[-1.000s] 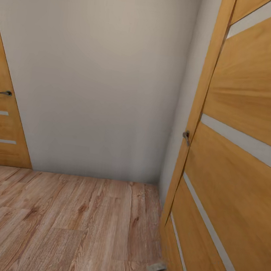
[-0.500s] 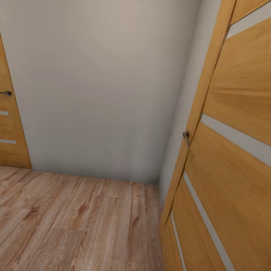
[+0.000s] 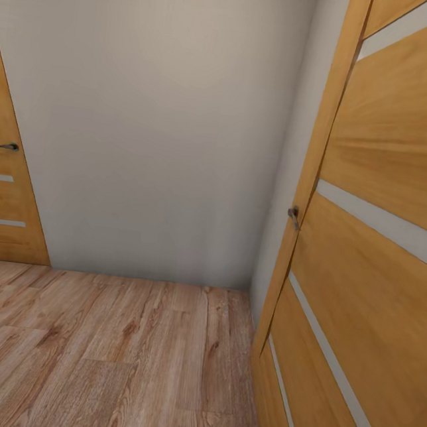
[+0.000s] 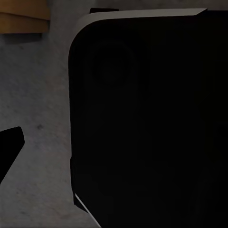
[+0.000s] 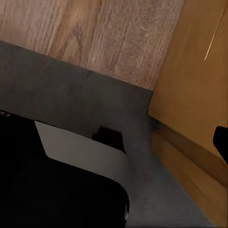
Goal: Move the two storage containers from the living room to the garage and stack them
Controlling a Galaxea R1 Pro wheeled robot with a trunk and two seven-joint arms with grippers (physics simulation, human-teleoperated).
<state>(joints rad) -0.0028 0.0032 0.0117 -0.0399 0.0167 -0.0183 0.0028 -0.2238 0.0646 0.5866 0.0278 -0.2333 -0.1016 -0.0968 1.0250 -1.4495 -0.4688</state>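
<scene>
Wood-plank flooring (image 3: 103, 353) covered the lower part of the head view, running up to a plain beige wall (image 3: 158, 120) at 12 o'clock. An open wooden door (image 3: 375, 260) with pale inset strips stood at 3 o'clock, angled to the camera, its small metal handle (image 3: 294, 217) showing on the near edge. A second wooden door (image 3: 4, 181) of the same style sat at 9 o'clock, shut against the wall, with a dark lever handle (image 3: 5, 146).

The left wrist view showed a large black rounded body of the robot (image 4: 147, 123) over dark grey mottled concrete floor (image 4: 38, 90), with a strip of orange wood (image 4: 23, 16) at one corner. A black fingertip (image 4: 8, 147) poked in at the edge; how the left jaws stood could not be told.

The right wrist view showed the concrete meeting the wood planks (image 5: 95, 33), the door's wooden face (image 5: 199, 80) beside them, and a black robot part (image 5: 52, 185). A dark tip (image 5: 221, 140) sat at the frame's edge; the right jaws' state could not be told either.
</scene>
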